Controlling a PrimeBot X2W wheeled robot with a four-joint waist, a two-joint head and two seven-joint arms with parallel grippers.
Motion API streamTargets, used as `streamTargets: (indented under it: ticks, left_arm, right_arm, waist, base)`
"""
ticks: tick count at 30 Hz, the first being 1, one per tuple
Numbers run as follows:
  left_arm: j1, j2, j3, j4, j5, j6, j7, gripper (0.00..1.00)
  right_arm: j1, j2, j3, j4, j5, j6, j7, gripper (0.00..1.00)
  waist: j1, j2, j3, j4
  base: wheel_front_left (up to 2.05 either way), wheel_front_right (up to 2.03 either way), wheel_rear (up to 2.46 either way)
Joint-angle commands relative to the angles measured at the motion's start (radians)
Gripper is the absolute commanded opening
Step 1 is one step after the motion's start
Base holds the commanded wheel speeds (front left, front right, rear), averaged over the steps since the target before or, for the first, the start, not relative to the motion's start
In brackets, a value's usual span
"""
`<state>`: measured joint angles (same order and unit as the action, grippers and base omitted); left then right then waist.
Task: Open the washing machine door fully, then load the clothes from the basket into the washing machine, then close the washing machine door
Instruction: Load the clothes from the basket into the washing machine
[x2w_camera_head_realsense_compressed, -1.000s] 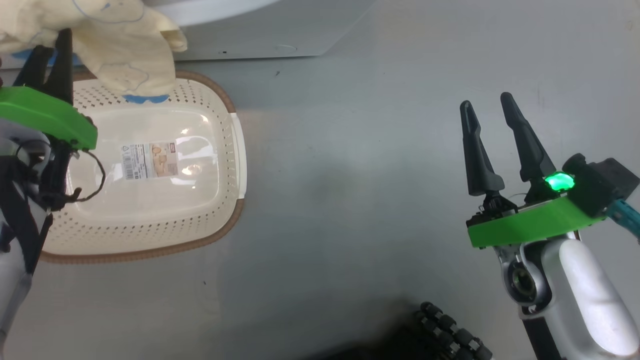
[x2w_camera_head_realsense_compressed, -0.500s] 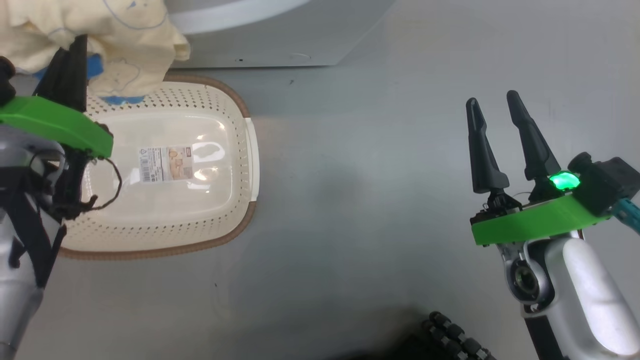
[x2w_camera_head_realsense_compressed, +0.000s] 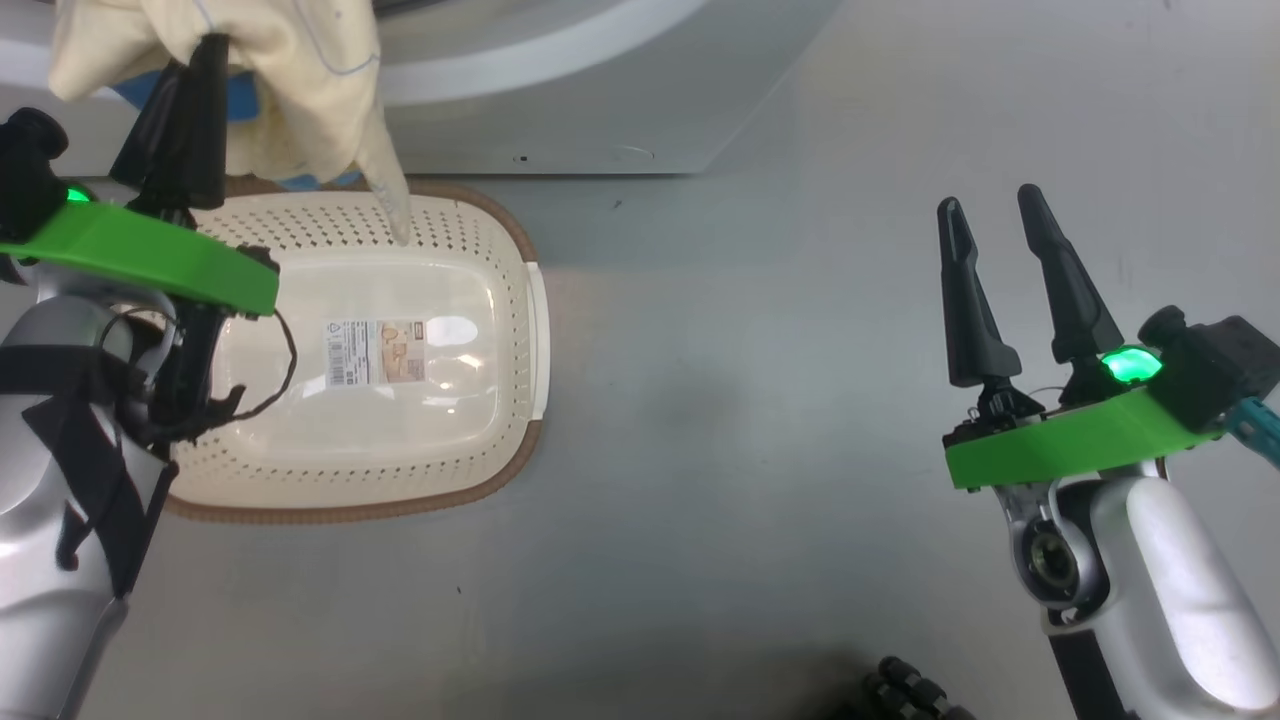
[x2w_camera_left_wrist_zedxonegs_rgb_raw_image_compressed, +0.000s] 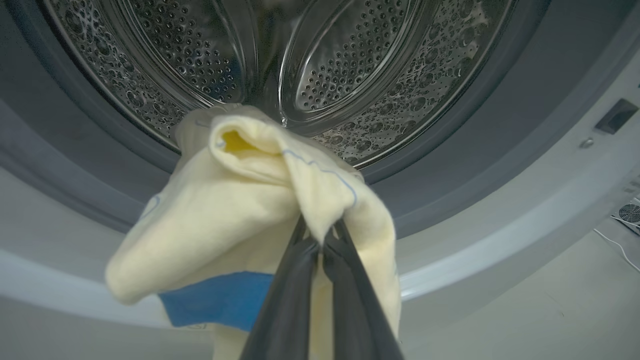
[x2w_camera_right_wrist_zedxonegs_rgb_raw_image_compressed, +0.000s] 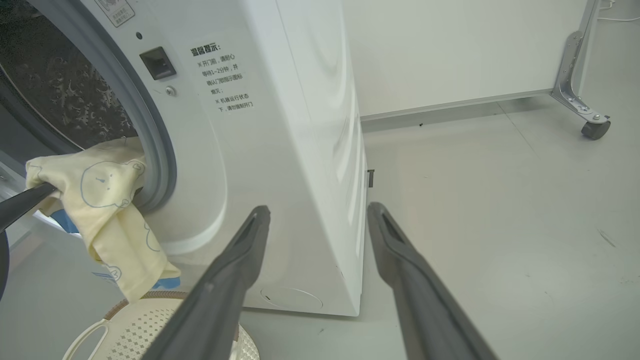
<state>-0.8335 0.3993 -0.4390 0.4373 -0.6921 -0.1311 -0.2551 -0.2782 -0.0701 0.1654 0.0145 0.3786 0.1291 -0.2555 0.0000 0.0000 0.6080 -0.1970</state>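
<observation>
1 pale yellow soft garment (x2w_camera_head_realsense_compressed: 290, 80) hangs pinched in the closed left gripper (x2w_camera_head_realsense_compressed: 205, 50) above the cream perforated basket (x2w_camera_head_realsense_compressed: 480, 440), seemingly empty. Left wrist: limp, light cloth faces the steel drum (x2w_camera_left_wrist_zedxonegs_rgb_raw_image_compressed: 350, 60); bunched folds grip best. Right wrist: right gripper (x2w_camera_right_wrist_zedxonegs_rgb_raw_image_compressed: 318, 210) spread, idle.

A smooth pale grey floor (x2w_camera_right_wrist_zedxonegs_rgb_raw_image_compressed: 500, 215) shows soft glare. Behind it stands a plain white panel (x2w_camera_right_wrist_zedxonegs_rgb_raw_image_compressed: 450, 45) with a pale bottom edge. A metal leg (x2w_camera_right_wrist_zedxonegs_rgb_raw_image_compressed: 570, 65) rests on a black caster (x2w_camera_right_wrist_zedxonegs_rgb_raw_image_compressed: 595, 129).

Head view looks down on basket (x2w_camera_head_realsense_compressed: 488, 238); both wrist views face the washer (x2w_camera_right_wrist_zedxonegs_rgb_raw_image_compressed: 280, 125), left nearer, sharing the garment (x2w_camera_left_wrist_zedxonegs_rgb_raw_image_compressed: 240, 200).
</observation>
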Motion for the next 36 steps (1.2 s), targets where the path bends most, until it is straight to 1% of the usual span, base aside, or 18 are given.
streamTargets:
  ticks: [1,6,12,15,23,26,29,33,36]
  left_arm:
    - [-0.022,0.037,0.039,-0.046,0.014,0.000,-0.007,0.00]
    - [-0.081,0.054,0.018,-0.046,0.022,0.000,-0.007,0.00]
    - [-0.202,0.064,-0.032,0.020,0.010,0.000,-0.007,0.00]
    - [-0.271,0.065,-0.063,0.080,-0.011,0.000,-0.007,0.00]
    - [-0.447,0.065,-0.189,0.321,-0.114,0.000,0.008,0.00]
    - [-0.503,0.065,-0.229,0.383,-0.142,0.000,0.007,0.00]
    - [-0.559,0.071,-0.258,0.428,-0.144,0.000,0.000,0.00]
    - [-0.619,0.080,-0.257,0.438,-0.125,0.000,-0.005,0.00]
    - [-0.662,0.092,-0.196,0.386,-0.064,0.000,-0.006,0.00]
  right_arm:
    - [0.013,0.002,0.012,-0.024,0.006,0.002,-0.006,1.00]
    - [0.016,0.007,0.012,-0.021,0.012,0.002,-0.006,1.00]
    - [0.021,0.013,0.009,-0.020,0.019,0.002,-0.006,1.00]
    - [0.022,0.015,0.006,-0.020,0.022,0.002,-0.006,1.00]
    - [0.026,0.018,0.033,-0.013,0.030,0.002,-0.006,1.00]
    - [0.030,0.019,0.045,-0.012,0.033,0.002,-0.006,1.00]
    - [0.032,0.019,0.049,-0.012,0.036,0.002,-0.006,1.00]
    - [0.033,0.020,0.052,-0.017,0.043,0.002,-0.006,1.00]
    - [0.031,0.020,0.052,-0.024,0.050,0.002,-0.006,1.00]
  waist:
    - [0.0000,0.0000,-0.007,-0.001]
    - [0.0000,0.0000,-0.015,-0.006]
    - [0.0000,0.0000,-0.017,-0.011]
    - [0.0000,0.0000,-0.017,-0.014]
    - [0.0000,0.0000,-0.025,-0.049]
    - [0.0000,0.0000,-0.024,-0.067]
    - [0.0000,0.0000,-0.018,-0.085]
    - [0.0000,0.0000,-0.007,-0.099]
    - [0.0000,0.0000,0.006,-0.106]
  base:
    - [0.00,0.00,0.00]
    - [0.00,0.00,0.00]
    - [0.00,0.00,0.00]
    - [0.00,0.00,0.00]
    - [0.00,0.00,0.00]
    - [0.00,0.00,0.00]
    - [0.00,0.00,0.00]
    - [0.00,0.00,0.00]
    - [0.00,0.00,0.00]
